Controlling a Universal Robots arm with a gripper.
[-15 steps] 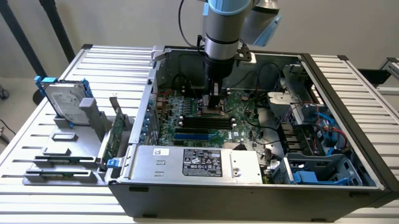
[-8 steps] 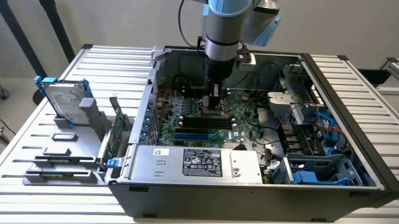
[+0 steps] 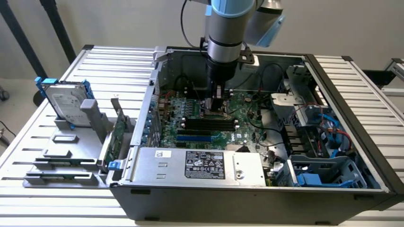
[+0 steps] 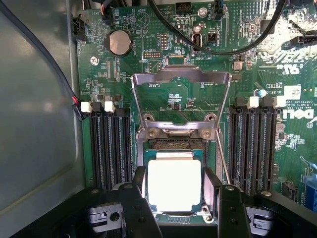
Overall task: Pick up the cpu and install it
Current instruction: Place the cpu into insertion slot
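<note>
Install step: my fingers (image 4: 140, 206) stand wide, clamped on both edges of the cpu (image 4: 174, 184), lower centre of wrist view, held over the socket (image 4: 171, 145) below the open load plate (image 4: 181, 79); next move needs the chip kept flat and square

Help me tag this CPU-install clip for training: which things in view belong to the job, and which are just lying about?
In the job:
- cpu, over the socket
- load frame, raised
- gripper, around the cpu

Lying about:
- hard drive, outside the case
- green expansion card beside it
- power supply
- coin cell
</note>
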